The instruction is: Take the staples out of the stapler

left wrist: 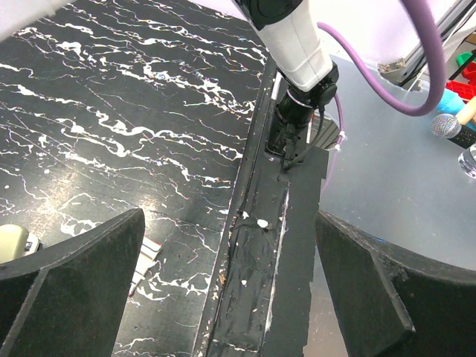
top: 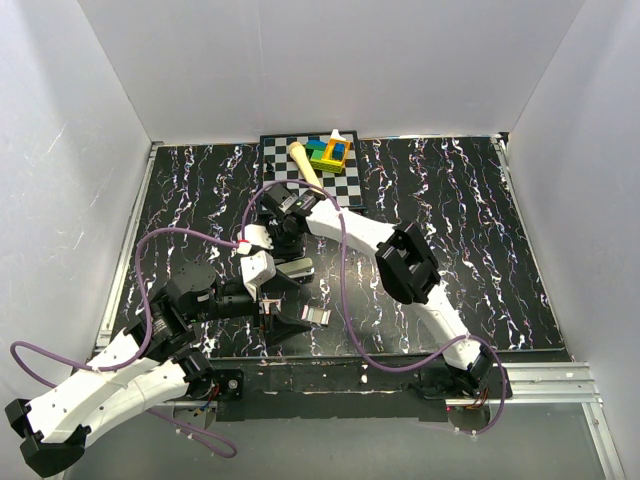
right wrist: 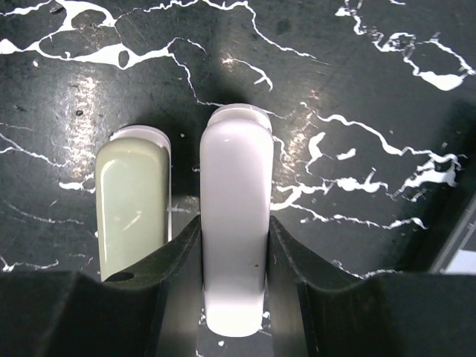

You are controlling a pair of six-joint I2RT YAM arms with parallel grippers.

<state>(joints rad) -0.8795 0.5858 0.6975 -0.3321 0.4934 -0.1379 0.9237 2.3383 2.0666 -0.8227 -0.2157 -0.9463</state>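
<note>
Right wrist shows your right gripper (right wrist: 233,227) clamping the white stapler (right wrist: 234,167); staples (top: 316,316) (apparently out) lie beside the wide-open left gripper (left wrist: 229,219).

Wide open marble lay across the right half of the table (top: 480,220). The middle was tight: the white stapler (right wrist: 234,186) and green stapler (right wrist: 132,204) lay side by side, and the right gripper (right wrist: 234,223) straddled the white one, one finger filling the slot between. The right arm (top: 410,265) and purple cable (top: 342,280) crossed there. The checkerboard (top: 275,155) blocked the far edge. The left gripper (left wrist: 228,217) gaped over the bare near edge.
</note>
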